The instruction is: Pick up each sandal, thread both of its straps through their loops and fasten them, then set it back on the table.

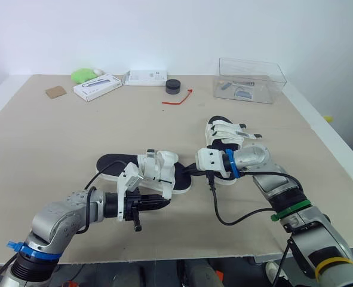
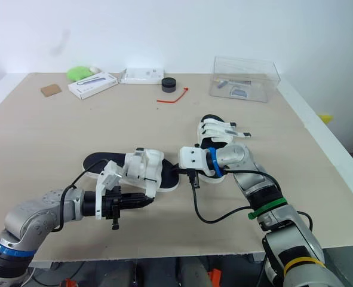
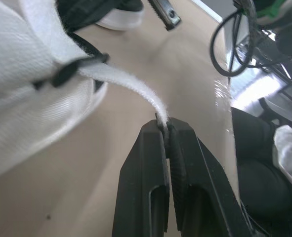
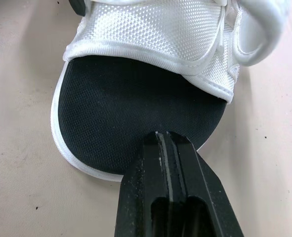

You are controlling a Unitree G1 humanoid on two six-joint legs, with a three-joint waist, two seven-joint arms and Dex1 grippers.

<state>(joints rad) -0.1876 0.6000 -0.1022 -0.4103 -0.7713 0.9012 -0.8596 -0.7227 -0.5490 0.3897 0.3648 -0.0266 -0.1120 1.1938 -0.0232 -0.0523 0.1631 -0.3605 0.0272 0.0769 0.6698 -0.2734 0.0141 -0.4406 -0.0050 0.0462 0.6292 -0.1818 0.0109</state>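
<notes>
Sandal: the one being worked on [image 1: 158, 164] lies flat on the table [image 1: 57, 143], white upper facing up.
Feel: light, I'd say, with a bendy sole and a soft mesh upper. It would likely skate across the table under any sideways tug, so it needs pinning down.
Strap: a narrow, fuzzy white strap [image 3: 131, 86], limp as ribbon. It comes out past a small black loop [image 3: 66, 74] on the sandal and runs in a slack curve to the left gripper.
Where to hold: the very tip of the strap for pulling, and the firm sole for steadying. The mesh would only bunch up if it were pinched.
Left gripper: the left gripper [image 3: 165, 122] sits on the robot's side of the sandal, fingers clamped together on the strap's end, only the last bit caught between the tips (a slim hold that could slip on a hard pull).
Right gripper: the right gripper [image 4: 165, 136] is at the sandal's rounded end, fingers pressed together with no gap, tips resting on the black sole [image 4: 136, 108]. It looks to me like pinning rather than gripping.
Other sandal: the other sandal [image 1: 226, 134] lies just beyond the sandal on the robot's right, flat on the table, strap ends poking out sideways.
</notes>
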